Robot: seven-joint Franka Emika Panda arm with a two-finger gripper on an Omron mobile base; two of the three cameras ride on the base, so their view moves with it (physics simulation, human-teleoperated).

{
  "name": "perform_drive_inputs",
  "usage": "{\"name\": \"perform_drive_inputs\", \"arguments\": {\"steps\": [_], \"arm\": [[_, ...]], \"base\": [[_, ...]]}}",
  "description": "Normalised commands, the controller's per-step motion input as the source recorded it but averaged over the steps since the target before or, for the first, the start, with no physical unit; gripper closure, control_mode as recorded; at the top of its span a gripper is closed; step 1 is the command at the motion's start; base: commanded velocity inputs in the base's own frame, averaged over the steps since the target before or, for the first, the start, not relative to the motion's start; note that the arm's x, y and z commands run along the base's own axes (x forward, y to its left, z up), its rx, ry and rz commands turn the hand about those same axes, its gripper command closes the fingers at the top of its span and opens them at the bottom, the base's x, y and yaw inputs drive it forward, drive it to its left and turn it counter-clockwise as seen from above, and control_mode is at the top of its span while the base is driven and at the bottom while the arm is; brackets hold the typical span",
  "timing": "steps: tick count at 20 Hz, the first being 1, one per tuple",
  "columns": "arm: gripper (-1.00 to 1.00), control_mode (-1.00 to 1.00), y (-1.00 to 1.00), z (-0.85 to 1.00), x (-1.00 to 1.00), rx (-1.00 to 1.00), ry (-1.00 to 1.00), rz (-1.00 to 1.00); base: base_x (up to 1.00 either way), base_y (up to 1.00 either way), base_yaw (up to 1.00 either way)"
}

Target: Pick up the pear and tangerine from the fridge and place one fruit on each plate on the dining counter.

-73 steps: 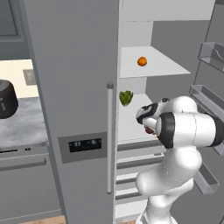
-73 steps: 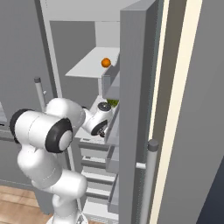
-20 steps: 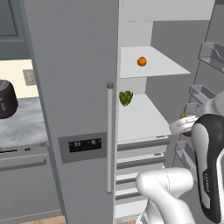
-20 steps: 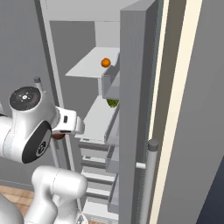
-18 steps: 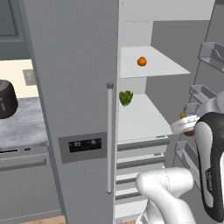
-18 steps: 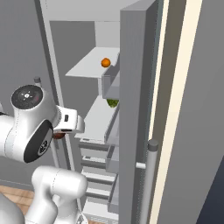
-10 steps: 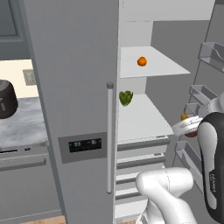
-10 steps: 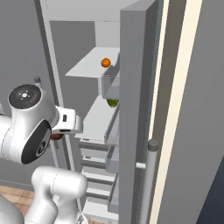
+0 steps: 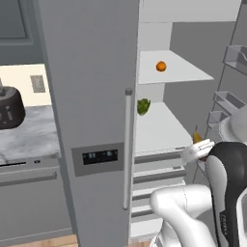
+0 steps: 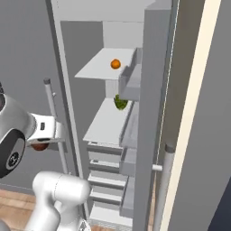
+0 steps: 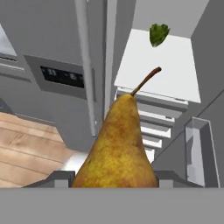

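So the small yellow-brown pear with the curved stem point(image 11: 118, 148) was already out of the tall grey side-by-side fridge point(image 9: 91, 96) at this point, clamped in the two-finger gripper point(image 11: 114, 178), jaws pinching it low on the fat end with the stem pointing away toward the shelves. I'd guess it's light, firm and a bit slick-skinned, and that taper makes it want to squirt out if squeezed near the neck, so gripping across the widest part of the belly looked like the right call; no need to crush it either, pears bruise. The little bright orange tangerine point(image 9: 161, 66) sat on the upper white shelf, and a green lumpy vegetable point(image 9: 143, 106) on the shelf below. Compared with a few seconds earlier, the hand had pulled back from inside the fridge to outside the shelf's front edge, and over the last second it barely moved. The fruit on the shelves hadn't budged.
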Motion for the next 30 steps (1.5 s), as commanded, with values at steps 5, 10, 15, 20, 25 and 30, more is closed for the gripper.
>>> {"name": "perform_drive_inputs", "arguments": {"steps": [5,10,15,20,25,30], "arm": [[1.0,1.0,0.0,0.0,0.0,0.0,0.0,0.0],[1.0,1.0,0.0,0.0,0.0,0.0,0.0,0.0],[1.0,1.0,0.0,0.0,0.0,0.0,0.0,0.0],[1.0,1.0,0.0,0.0,0.0,0.0,0.0,0.0],[1.0,1.0,0.0,0.0,0.0,0.0,0.0,0.0],[1.0,1.0,0.0,0.0,0.0,0.0,0.0,0.0]], "base": [[-0.39,0.68,0.23],[-0.36,0.68,0.48],[-0.22,0.65,0.61],[-0.08,0.66,0.68],[0.0,0.57,0.71],[0.0,0.5,0.73]]}}
